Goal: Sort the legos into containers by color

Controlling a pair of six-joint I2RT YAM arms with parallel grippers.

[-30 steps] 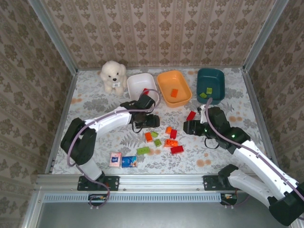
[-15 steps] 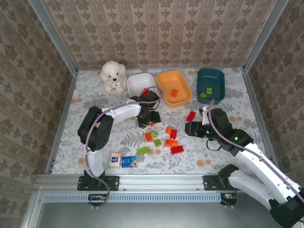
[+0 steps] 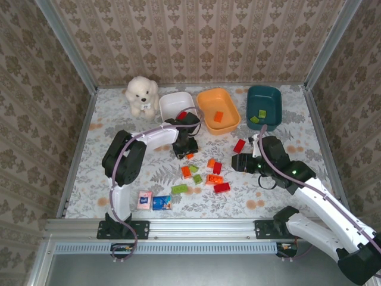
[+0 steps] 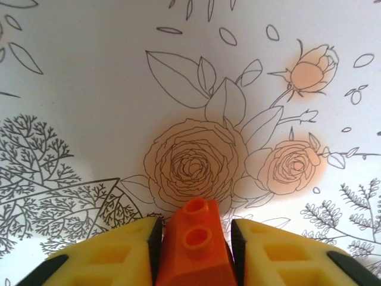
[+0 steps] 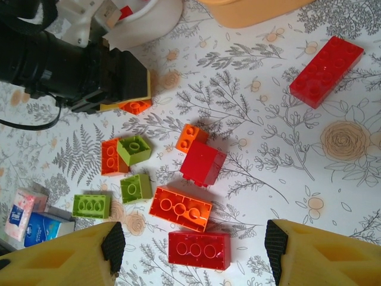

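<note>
My left gripper [image 4: 194,238] is shut on a small orange lego [image 4: 195,244] low over the flowered cloth; from above it [image 3: 186,149] sits just below the white tray [image 3: 169,100]. My right gripper [image 5: 193,241] hangs open above a loose cluster of legos: a red three-stud brick [image 5: 199,249], an orange one [image 5: 180,208], a red block [image 5: 203,163] and lime green ones [image 5: 136,187]. A long red brick [image 5: 326,70] lies apart. The orange tray [image 3: 223,102] holds an orange brick [image 3: 218,117]. The dark teal tray [image 3: 265,95] holds green bricks [image 3: 258,116].
A white plush dog [image 3: 141,95] sits at the back left beside the white tray. A pink packet [image 3: 144,199] and a blue packet [image 3: 161,202] lie near the front edge. Patterned walls close in the table on three sides.
The left gripper has closed on the small orange lego, and its arm has folded in closer to the cluster. The right arm has hardly moved.
</note>
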